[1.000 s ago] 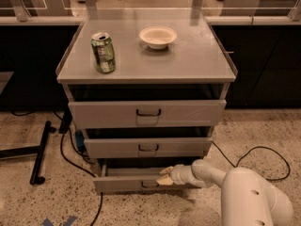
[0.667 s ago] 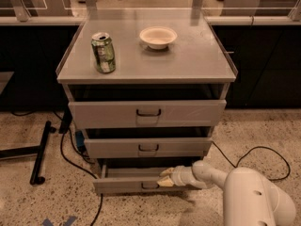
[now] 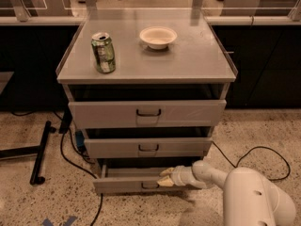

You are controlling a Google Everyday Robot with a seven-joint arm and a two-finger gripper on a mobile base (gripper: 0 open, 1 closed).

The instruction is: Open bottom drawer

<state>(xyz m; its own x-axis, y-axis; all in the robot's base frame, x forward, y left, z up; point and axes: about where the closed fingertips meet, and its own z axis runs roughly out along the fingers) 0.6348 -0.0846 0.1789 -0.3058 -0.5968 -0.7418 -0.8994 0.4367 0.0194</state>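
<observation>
The bottom drawer (image 3: 122,184) is the lowest and narrowest grey front of the cabinet, pulled out a little past the two drawers above, with a dark gap over its top edge. Its small black loop handle (image 3: 149,186) sits at the middle of the front. My gripper (image 3: 163,177) reaches in from the right on a white arm (image 3: 254,199), its pale fingertips at the drawer's top edge just right of the handle. The fingers are slightly apart at that edge.
The middle drawer (image 3: 148,147) and the tall top drawer (image 3: 148,113) stand slightly out too. On the cabinet top are a green can (image 3: 103,52) and a white bowl (image 3: 158,36). Black cables (image 3: 70,157) and a black stand foot (image 3: 40,152) lie on the floor at left.
Nothing has visibly moved; the gripper stays at the bottom drawer's top edge and the drawer stands out the same small amount.
</observation>
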